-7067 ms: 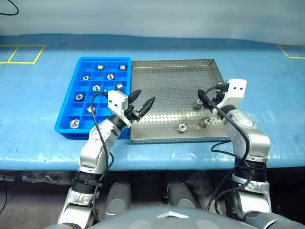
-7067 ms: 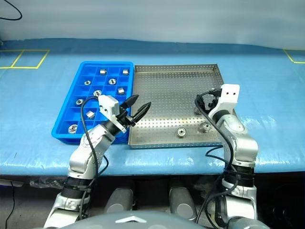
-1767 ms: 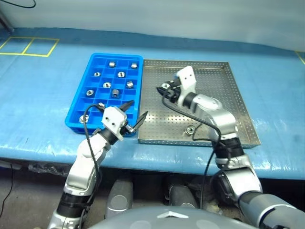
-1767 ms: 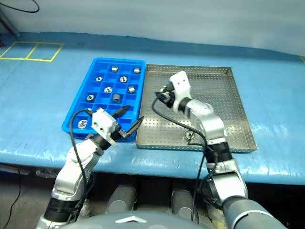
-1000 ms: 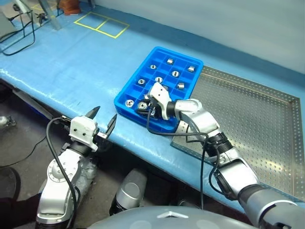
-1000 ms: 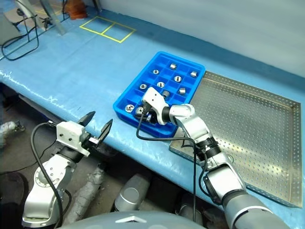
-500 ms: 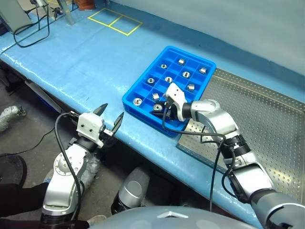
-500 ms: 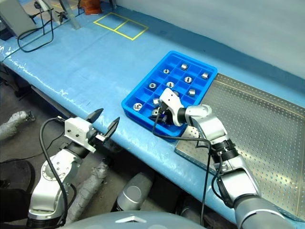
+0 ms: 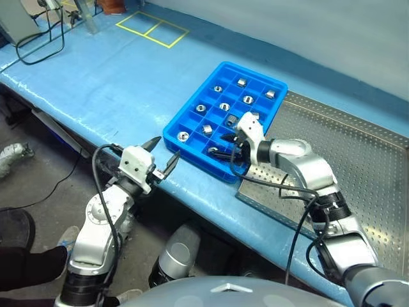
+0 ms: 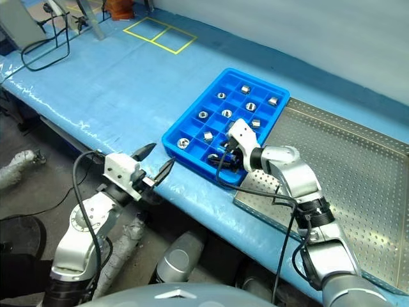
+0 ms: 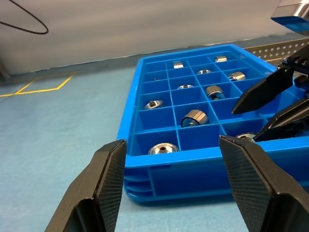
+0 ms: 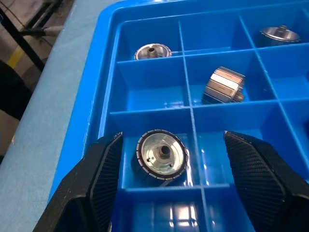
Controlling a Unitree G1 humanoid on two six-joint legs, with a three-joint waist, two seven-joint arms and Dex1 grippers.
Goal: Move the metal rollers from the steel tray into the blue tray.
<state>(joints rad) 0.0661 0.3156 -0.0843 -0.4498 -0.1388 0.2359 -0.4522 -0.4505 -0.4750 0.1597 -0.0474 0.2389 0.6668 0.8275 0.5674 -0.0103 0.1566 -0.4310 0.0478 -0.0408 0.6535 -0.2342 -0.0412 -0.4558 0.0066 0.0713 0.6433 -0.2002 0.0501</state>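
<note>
The blue tray (image 9: 189,149) lies on the blue-covered table, with the steel tray (image 9: 377,160) touching its right side. Several metal rollers (image 9: 183,135) rest in the blue tray's compartments. My right gripper (image 9: 220,144) hangs open over the tray's near row. In the right wrist view, one roller (image 12: 161,155) lies loose in the compartment between its spread fingers (image 12: 104,179). My left gripper (image 9: 162,151) is open and empty, level, just off the tray's near left corner. It faces the tray wall (image 11: 193,169), and the right gripper's fingers (image 11: 268,89) show beyond.
The table's front edge (image 9: 115,150) runs just under my left gripper. Yellow taped squares (image 9: 153,27) mark the far left of the table. Black cables (image 9: 41,35) lie at the far left corner. Bare blue cover stretches left of the tray.
My right gripper has opened and let its roller drop into a near compartment, shifting slightly right. My left gripper has moved in toward the blue tray's corner.
</note>
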